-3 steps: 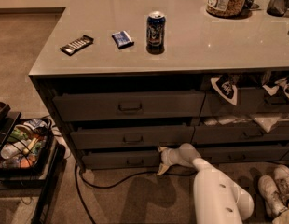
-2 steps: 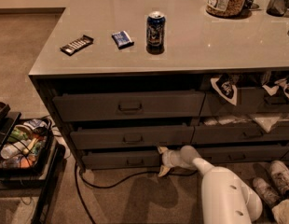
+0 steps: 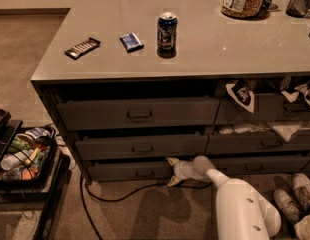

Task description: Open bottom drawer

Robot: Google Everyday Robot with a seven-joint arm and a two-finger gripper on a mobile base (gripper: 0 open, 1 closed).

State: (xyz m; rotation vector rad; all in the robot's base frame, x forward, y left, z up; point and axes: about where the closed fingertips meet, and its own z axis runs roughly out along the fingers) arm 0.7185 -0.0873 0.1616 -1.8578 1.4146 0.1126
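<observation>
Hardly anything has shifted since a second ago: the gripper [image 3: 171,171] stays low under the counter [image 3: 205,59], where the counter's two drawer stacks meet, and the white arm [image 3: 240,209] behind it keeps much the same line. Its fingers [image 3: 170,161] are spread apart, one high and one low, closed on nothing that I can see.

Lowest in the stack under the counter's left half sits the bottom drawer [image 3: 127,171]. Its front stands only slightly proud, with a dark slit above it and none of its inside showing, so I judge the opening barely begun and nearly the whole pull outstanding. The gripper is at the right end of that front, clear of the small centre pull [image 3: 145,173].

Whether a finger actually touches or hooks the drawer's edge is too dim to tell, and the arm is cut off below the counter.
</observation>
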